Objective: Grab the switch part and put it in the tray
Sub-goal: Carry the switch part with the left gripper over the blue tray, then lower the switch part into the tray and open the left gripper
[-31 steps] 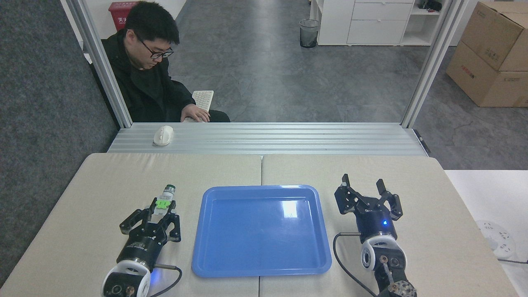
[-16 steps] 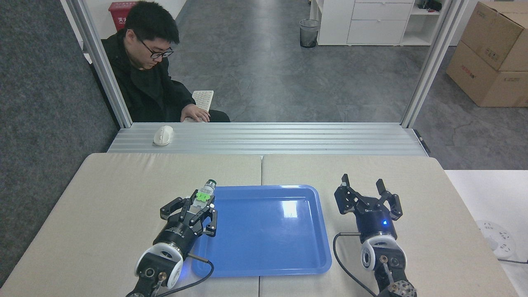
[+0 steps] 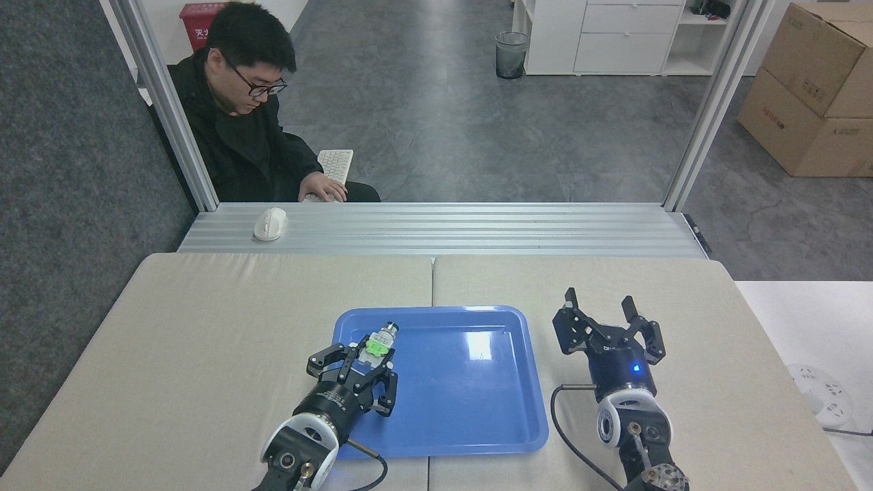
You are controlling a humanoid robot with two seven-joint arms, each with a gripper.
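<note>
Readable writing is scarce. The red bin (image 3: 204, 24) at the top left carries white characters, cut off by the person's head and too small to read. The cardboard boxes (image 3: 815, 82) at the right show faint printed marks, not legible. The right gripper (image 3: 601, 308) bears a small white mark on its body, too small to make out.

Hidden or cut off: both arms leave the view at the bottom edge. The white round object (image 3: 818, 399) near the right edge is fully in frame. The lower end of the switch part (image 3: 377, 343) is covered by the left gripper's fingers, so only its green middle and silvery tip show clearly. Whether it touches the tray floor cannot be told.

The left gripper (image 3: 369, 356) has its fingers closed on the switch part, which points up and to the right. It sits over the left area of the blue tray (image 3: 477, 436), inside the rim. The right gripper hangs above the beige table (image 3: 204, 307) just right of the tray, fingers spread wide and holding nothing.

Change from the earlier frames — the left gripper has moved rightward with the part, from the bare table left of the tray, across the tray's left rim, to its present place over the tray. The right gripper has not shifted. The person (image 3: 249, 116) behind the frame sits as before — one hand at the keyboard (image 3: 335, 164), the mouse (image 3: 270, 224) on the metal ledge.
</note>
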